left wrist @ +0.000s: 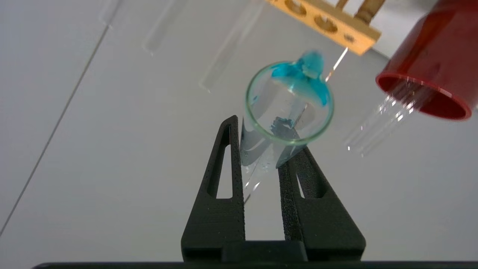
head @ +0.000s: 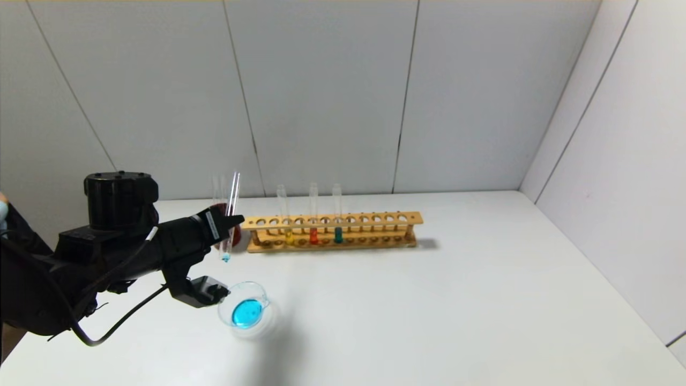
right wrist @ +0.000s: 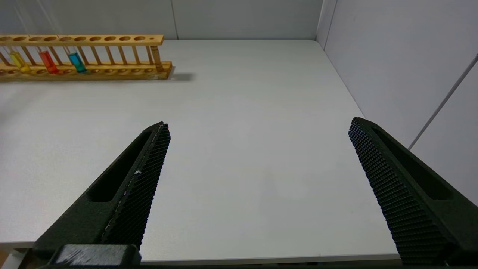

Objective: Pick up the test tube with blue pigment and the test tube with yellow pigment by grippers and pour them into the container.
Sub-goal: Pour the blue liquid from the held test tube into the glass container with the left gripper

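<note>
Item: left gripper [head: 228,220], fingers clamping the test tube with blue pigment [head: 230,217] about mid-length, the tube standing nearly upright with its blue tip hanging below the fingers; the arm behind is running off the picture's left edge. Item: dark red cup [head: 234,233], sitting just behind this gripper, largely hidden by it. Item: container [head: 244,311], lying below and slightly right of the gripper, showing blue liquid inside, well in from the table [head: 455,300] front edge. Item: wooden rack [head: 332,231], standing right of the gripper, carrying the test tube with yellow pigment [head: 285,217], an orange-red tube and a green-teal tube. Item: right gripper [right wrist: 257,145], unseen from the head camera, fingers standing wide apart over bare table, wall nearby.
</note>
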